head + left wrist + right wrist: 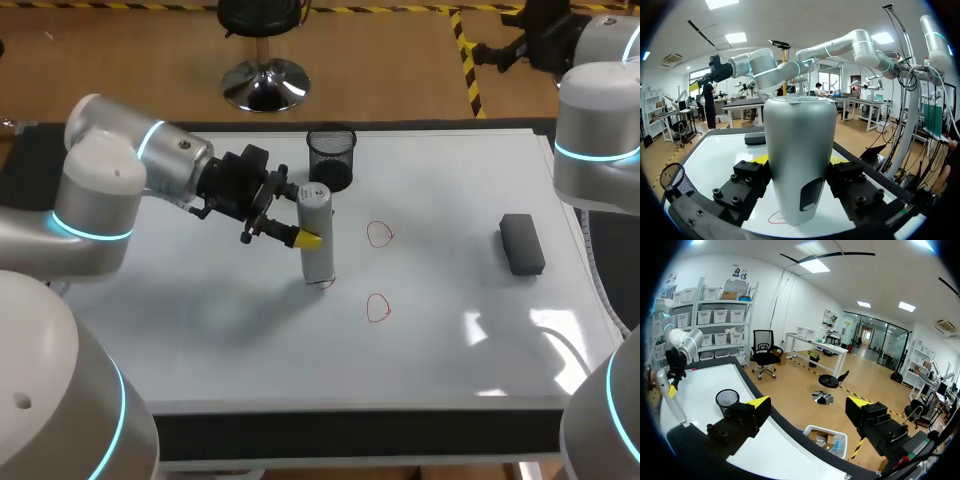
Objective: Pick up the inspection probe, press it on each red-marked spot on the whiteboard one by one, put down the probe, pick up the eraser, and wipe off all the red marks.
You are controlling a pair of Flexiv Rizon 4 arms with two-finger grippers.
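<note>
Black wire-mesh cylindrical cup (331,150): upright, open mouth up, at 12 o'clock on the black-edged table (350,432), near its far edge. Interior not discernible.

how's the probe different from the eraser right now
The probe is a pale silver cylinder; the eraser is a dark flat block. The probe stands upright, while the eraser lies flat. The left gripper is shut on the probe; the eraser is untouched. Both touch the whiteboard.

Silver-grey probe (316,235) upright on whiteboard (200,320), tip on a red mark (320,284). Red circle (380,235) to its right, second red circle (378,308) nearer. Dark eraser (521,243) flat at right.
</note>
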